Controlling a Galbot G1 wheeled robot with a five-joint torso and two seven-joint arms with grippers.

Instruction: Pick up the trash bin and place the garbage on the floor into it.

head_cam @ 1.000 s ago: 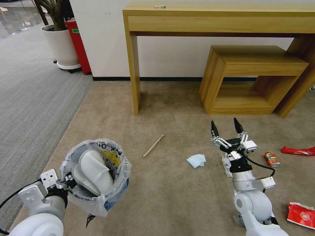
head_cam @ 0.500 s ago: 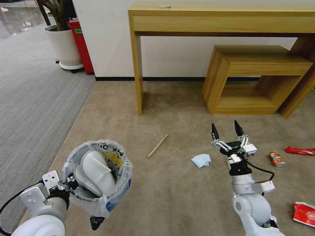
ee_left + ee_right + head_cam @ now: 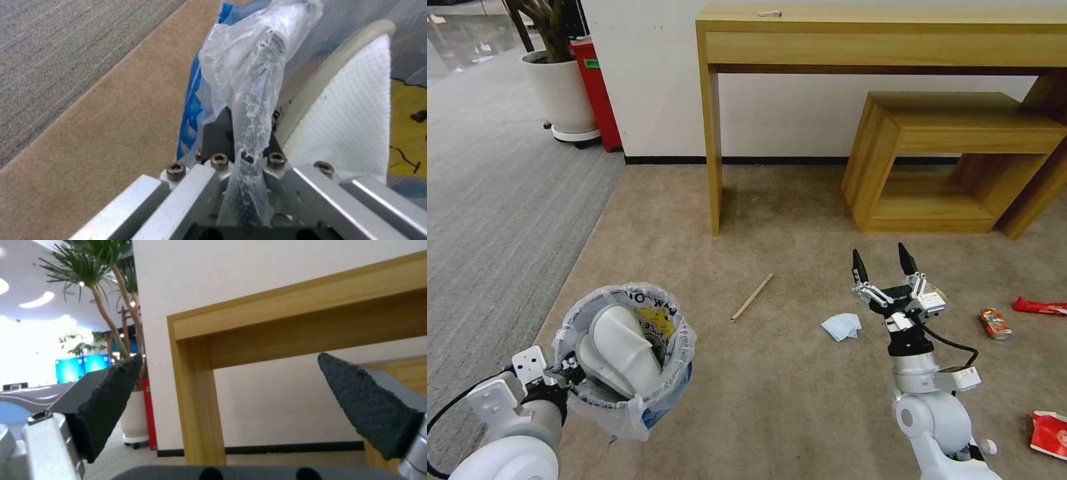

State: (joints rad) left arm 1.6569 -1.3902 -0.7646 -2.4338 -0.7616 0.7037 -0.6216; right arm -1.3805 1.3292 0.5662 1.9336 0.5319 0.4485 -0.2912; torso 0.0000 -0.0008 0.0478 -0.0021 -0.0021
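Observation:
The trash bin (image 3: 647, 400), lined with a crinkly plastic bag, hangs above the beige floor (image 3: 774, 400) at the lower left, two white slippers (image 3: 620, 347) inside it. My left gripper (image 3: 564, 372) is shut on its rim; the left wrist view shows that gripper (image 3: 247, 133) pinching the bag-covered rim (image 3: 253, 56) next to a slipper (image 3: 351, 116). My right gripper (image 3: 882, 261) points upward, open and empty, above the carpet; its fingertips (image 3: 129, 370) stand wide apart. On the floor lie a wooden stick (image 3: 752, 297), a tissue pack (image 3: 842, 327), a crushed can (image 3: 995, 323) and red wrappers (image 3: 1039, 307).
A tall wooden table (image 3: 880, 33) and a low wooden shelf (image 3: 954, 133) stand against the wall ahead. A white plant pot (image 3: 564, 93) and a red bin (image 3: 597, 87) stand at the far left by the grey ribbed carpet (image 3: 494, 187). Another red wrapper (image 3: 1050, 433) lies lower right.
The whole view has shifted slightly, so the furniture and litter sit further right in the picture. The left gripper still holds the bin and the right gripper is still open.

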